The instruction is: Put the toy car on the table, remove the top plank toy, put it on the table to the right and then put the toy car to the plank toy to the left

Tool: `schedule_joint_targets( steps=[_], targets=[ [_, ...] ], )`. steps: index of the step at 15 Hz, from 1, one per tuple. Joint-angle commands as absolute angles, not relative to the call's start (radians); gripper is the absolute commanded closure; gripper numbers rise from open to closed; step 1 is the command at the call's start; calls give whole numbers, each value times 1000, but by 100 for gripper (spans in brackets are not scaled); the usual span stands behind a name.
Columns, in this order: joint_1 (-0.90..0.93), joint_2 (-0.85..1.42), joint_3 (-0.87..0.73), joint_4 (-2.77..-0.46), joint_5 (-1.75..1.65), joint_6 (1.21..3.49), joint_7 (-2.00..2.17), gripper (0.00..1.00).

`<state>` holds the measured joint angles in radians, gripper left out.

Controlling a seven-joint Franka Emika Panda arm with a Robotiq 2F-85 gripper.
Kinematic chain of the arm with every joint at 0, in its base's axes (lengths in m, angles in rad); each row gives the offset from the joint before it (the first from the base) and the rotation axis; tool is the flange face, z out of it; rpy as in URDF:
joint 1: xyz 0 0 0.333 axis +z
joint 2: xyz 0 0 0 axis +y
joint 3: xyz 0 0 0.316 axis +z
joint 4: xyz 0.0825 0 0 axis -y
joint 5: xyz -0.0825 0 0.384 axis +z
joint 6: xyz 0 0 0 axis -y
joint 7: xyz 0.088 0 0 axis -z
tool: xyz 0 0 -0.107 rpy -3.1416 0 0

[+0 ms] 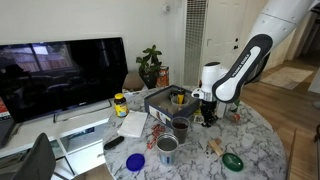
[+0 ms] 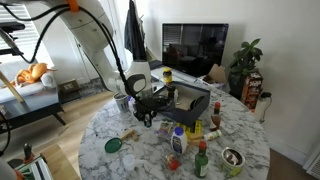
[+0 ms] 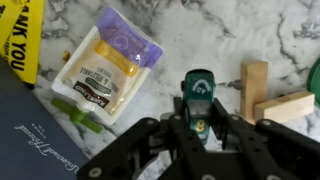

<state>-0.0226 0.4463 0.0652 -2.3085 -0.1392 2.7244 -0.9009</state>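
Note:
In the wrist view my gripper (image 3: 198, 120) is shut on a small green toy car (image 3: 198, 92), held nose outward just above the marble table (image 3: 200, 35). Two pale wooden plank toys (image 3: 256, 88) lie to the right of it, one upright in the picture and one (image 3: 290, 107) lying crosswise over its lower end. In both exterior views the gripper (image 1: 208, 118) (image 2: 146, 117) hangs low over the round marble table (image 1: 255, 145) (image 2: 245, 125). The planks show as small pale pieces (image 1: 214, 147) (image 2: 129, 133) on the table.
A yellow and purple snack packet (image 3: 105, 65) and the side of a dark box (image 3: 40, 140) lie left of the gripper. The dark box (image 1: 165, 99), cups (image 1: 167, 146), a yellow jar (image 1: 120, 103), a green lid (image 1: 233, 160), bottles (image 2: 178, 143) and a TV (image 1: 60, 70) crowd the scene.

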Motion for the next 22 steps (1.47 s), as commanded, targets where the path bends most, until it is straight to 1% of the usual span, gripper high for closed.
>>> schedule_joint_targets(
  steps=[1,7,8,9,10,12,13,15,16,17,22],
  targets=[
    [-33,550,64,-2218,-159,2743,-836,93],
    [-64,646,93,-2136,-153,2740,-827,93],
    [-67,654,96,-2129,-152,2738,-824,91],
    [-65,651,96,-2127,-155,2736,-818,45],
    [-66,643,97,-2133,-157,2737,-816,45],
    [-52,609,90,-2157,-165,2733,-794,32],
    [-46,590,89,-2169,-164,2723,-779,23],
    [-44,553,100,-2194,-149,2703,-746,10],
    [-45,536,107,-2206,-140,2692,-724,2],
    [-61,518,131,-2223,-109,2673,-702,0],
    [-86,473,193,-2282,24,2560,-579,0]
  ],
)
